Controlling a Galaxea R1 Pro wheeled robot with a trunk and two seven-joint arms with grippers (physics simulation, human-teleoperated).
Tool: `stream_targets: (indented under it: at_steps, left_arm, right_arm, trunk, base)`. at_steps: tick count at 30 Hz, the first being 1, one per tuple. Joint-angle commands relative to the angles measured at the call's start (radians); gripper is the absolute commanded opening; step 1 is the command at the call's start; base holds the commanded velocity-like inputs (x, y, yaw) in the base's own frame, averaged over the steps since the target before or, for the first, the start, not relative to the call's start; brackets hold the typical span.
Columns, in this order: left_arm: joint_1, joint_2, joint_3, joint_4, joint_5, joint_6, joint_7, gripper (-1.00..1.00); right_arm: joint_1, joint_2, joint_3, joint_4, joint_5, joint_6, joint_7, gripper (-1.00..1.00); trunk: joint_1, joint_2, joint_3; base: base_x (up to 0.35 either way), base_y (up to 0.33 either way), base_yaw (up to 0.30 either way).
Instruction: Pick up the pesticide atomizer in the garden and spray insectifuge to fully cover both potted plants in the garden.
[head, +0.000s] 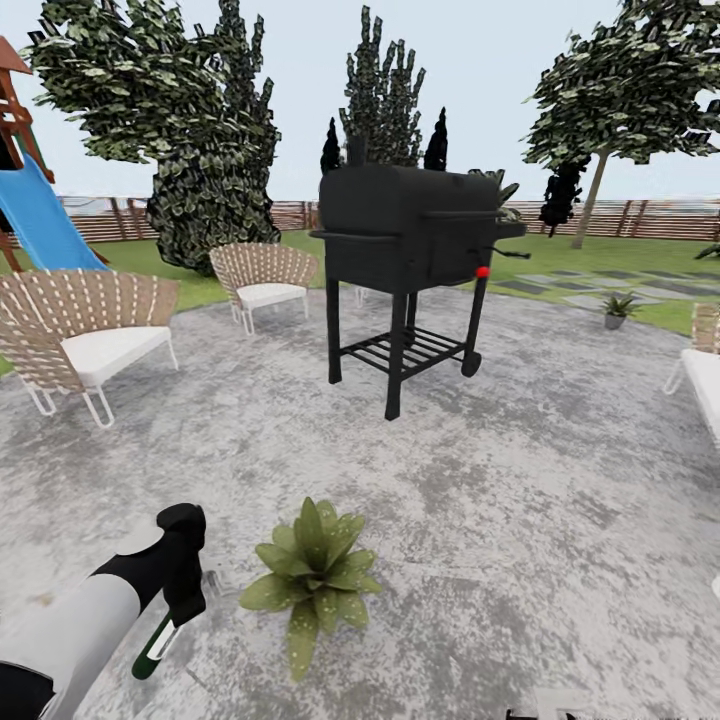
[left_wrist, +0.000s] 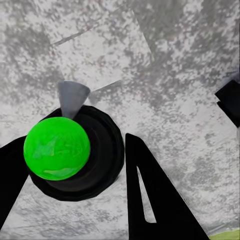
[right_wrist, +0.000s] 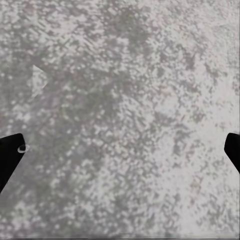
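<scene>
My left gripper (head: 178, 612) hangs low at the near left of the grey patio, shut on the pesticide atomizer (head: 152, 655), a slim dark green bottle slanting down from the fingers. In the left wrist view the atomizer (left_wrist: 56, 148) appears end-on as a bright green round between the black fingers (left_wrist: 155, 200). One potted plant (head: 315, 577), a rosette of pointed green leaves, stands just right of that gripper. The second potted plant (head: 617, 307) sits far off at the patio's right edge. My right gripper (right_wrist: 120, 150) is open over bare paving.
A black barbecue grill (head: 410, 250) on legs stands mid-patio ahead. Two wicker chairs (head: 85, 335) (head: 263, 280) are at the left and another seat (head: 705, 375) at the right edge. Beyond lie a blue slide (head: 40, 220), lawn, trees, stepping stones and a slatted fence.
</scene>
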Motion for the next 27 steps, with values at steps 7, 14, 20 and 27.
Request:
stream_targets:
  at_steps: [7, 14, 20, 27]
  left_arm:
    - [0.003, 0.002, -0.007, -0.001, -0.004, 0.008, -0.004, -1.00]
    - [0.003, 0.004, -0.002, 0.000, -0.002, 0.006, -0.003, -1.00]
    - [0.006, 0.004, -0.006, 0.008, -0.002, 0.006, 0.008, -1.00]
    - [0.038, -0.029, -0.003, 0.015, 0.012, 0.005, 0.141, -1.00]
  right_arm:
    - [-0.001, 0.001, -0.008, 0.001, 0.011, -0.003, -0.005, 1.00]
    - [-0.001, 0.000, -0.008, 0.002, 0.011, -0.003, -0.005, 1.00]
    - [-0.001, 0.000, -0.008, 0.002, 0.011, -0.004, -0.005, 1.00]
    - [-0.001, 0.000, -0.008, 0.002, 0.012, -0.003, -0.005, 1.00]
  trunk:
    - [0.000, 0.000, -0.001]
    - [0.000, 0.000, -0.001]
    - [0.000, 0.000, -0.001]
    - [0.000, 0.000, -0.001]
  base:
    - [-0.047, 0.337, -0.004]
    - [-0.004, 0.337, -0.118]
    - [0.092, 0.333, -0.258]
    - [0.118, 0.143, -0.262]
